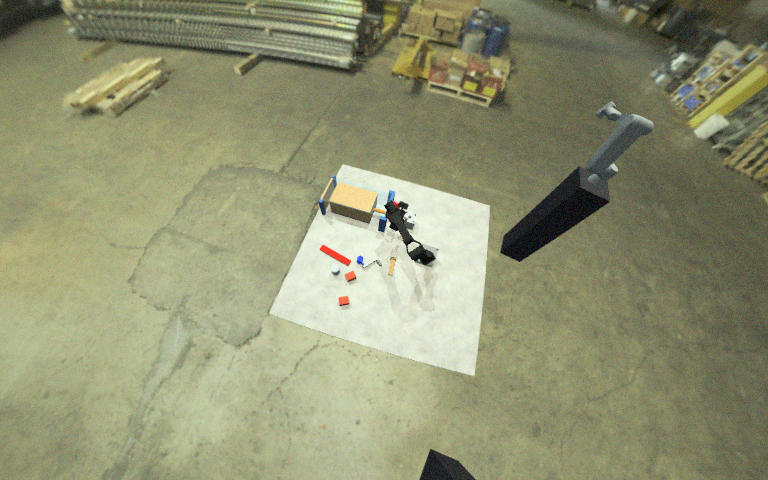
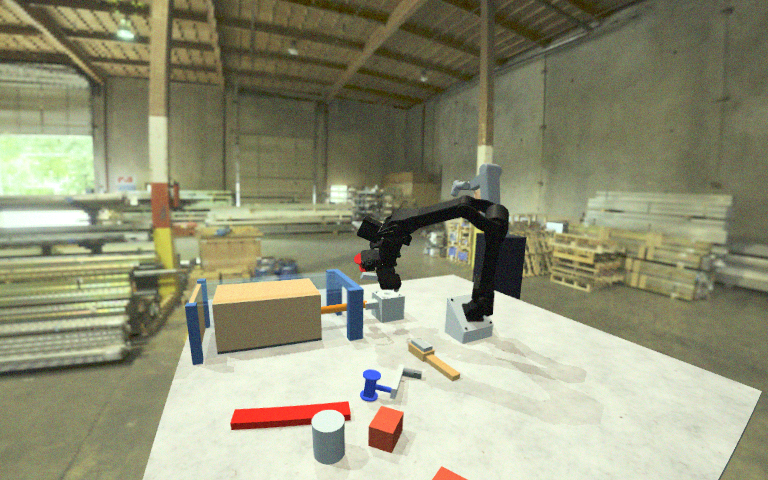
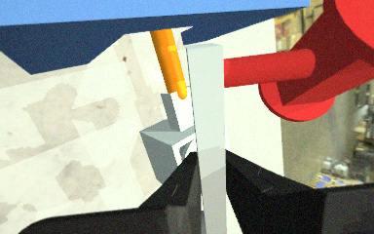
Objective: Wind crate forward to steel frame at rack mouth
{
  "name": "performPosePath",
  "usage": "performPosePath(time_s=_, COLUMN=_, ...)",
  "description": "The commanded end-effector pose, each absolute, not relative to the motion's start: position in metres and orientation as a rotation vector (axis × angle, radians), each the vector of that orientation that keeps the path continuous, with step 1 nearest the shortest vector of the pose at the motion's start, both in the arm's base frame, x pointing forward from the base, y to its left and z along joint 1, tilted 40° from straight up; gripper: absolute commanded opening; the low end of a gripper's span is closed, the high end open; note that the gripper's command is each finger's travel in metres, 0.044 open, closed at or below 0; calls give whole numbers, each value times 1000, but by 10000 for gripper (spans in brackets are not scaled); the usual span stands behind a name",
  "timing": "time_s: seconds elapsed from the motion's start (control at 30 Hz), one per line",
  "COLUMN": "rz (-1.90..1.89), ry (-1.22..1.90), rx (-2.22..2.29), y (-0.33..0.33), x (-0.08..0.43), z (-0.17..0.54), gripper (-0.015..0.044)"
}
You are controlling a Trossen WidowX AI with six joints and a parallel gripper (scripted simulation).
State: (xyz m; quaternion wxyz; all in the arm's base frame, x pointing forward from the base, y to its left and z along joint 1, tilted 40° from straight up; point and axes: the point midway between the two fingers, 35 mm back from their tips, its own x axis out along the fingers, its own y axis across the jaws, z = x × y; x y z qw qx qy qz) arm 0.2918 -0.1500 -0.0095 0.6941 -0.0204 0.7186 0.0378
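My gripper (image 3: 206, 157) (image 2: 389, 285) is shut on the grey arm of the red-knobbed winch handle (image 3: 206, 107) (image 2: 359, 260), above the bench. The knob sticks out sideways. The handle's square key is hidden. The grey winch (image 2: 389, 307) (image 1: 410, 224) (image 3: 158, 151) stands below the fingers; its top hole is largely covered in the wrist view. The tan crate (image 1: 353, 196) (image 2: 266, 316) sits flat inside the cubby. An orange strap (image 2: 334, 308) (image 3: 167, 63) runs from it to the winch. A gap separates the crate's front from the blue steel frame (image 2: 355, 316) (image 3: 146, 12).
A blue-knobbed crank (image 2: 370, 385) (image 1: 360, 260) and a wooden-handled tool (image 2: 441, 366) (image 1: 391, 267) lie on the bench. A red bar (image 2: 283, 416) (image 1: 335, 255), a grey cylinder (image 2: 328, 438) and red blocks (image 2: 385, 430) (image 1: 343, 301) are farther from the winch.
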Motion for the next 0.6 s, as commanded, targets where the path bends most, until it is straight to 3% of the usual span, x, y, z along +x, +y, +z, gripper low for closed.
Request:
performPosePath(time_s=0.0, rz=14, ry=1586, rx=-109, y=-152, x=293, z=-6, gripper=0)
performPosePath(time_s=0.57, rz=-198, ry=1542, rx=-325, y=-152, x=293, z=-6, gripper=0)
